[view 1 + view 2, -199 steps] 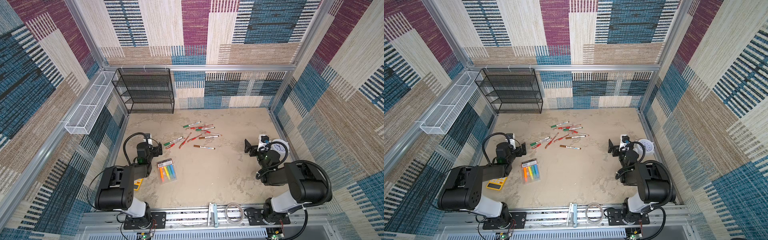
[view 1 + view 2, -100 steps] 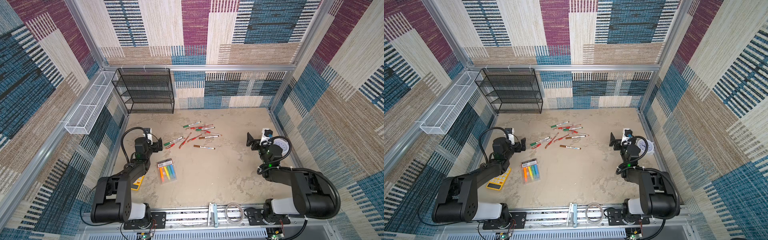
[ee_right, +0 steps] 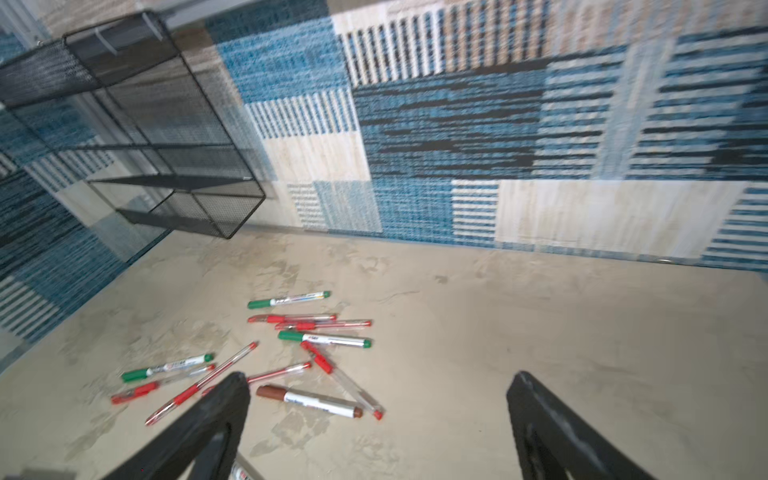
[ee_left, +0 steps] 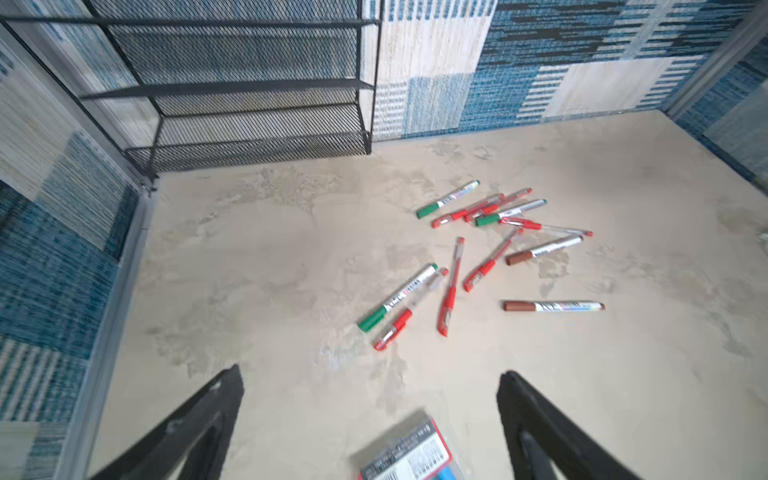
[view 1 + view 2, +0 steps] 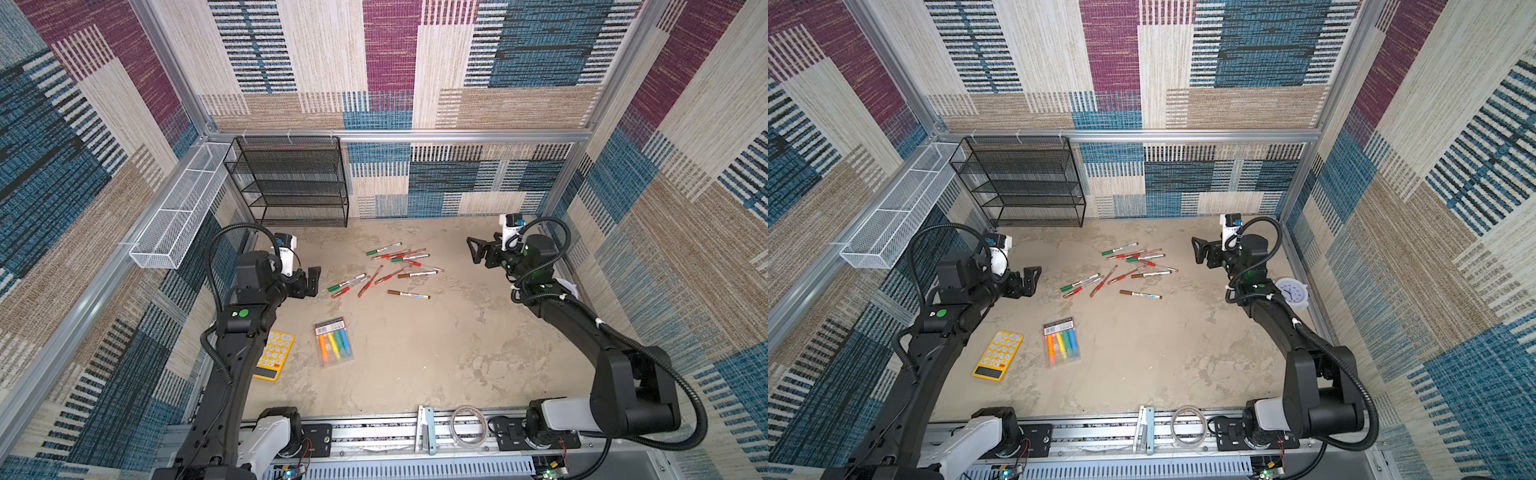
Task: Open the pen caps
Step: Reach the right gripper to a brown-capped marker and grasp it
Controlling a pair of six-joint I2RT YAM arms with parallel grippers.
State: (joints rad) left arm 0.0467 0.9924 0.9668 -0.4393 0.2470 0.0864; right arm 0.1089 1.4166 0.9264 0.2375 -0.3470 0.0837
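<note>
**Capped pens strewn across the far middle of the bench, both claws empty and spread wide**

The pen caps point(image 4: 371, 321), green, brown and red, all look seated on the pens point(image 5: 390, 270), which lie loosely crossed. They are light, stiff, smooth plastic and likely to roll, so pinch the barrel with one claw and the cap with the other, then pull along the axis. The left claw point(image 5: 312, 281) and right claw point(image 5: 473, 250) hover on either side. The bench point(image 5: 415, 374) is flat, mottled beige. A highlighter pack point(image 5: 333, 343) and a yellow calculator point(image 5: 274, 353) lie nearer, and a black mesh rack point(image 5: 291, 183) stands against the patterned back wall.
</note>
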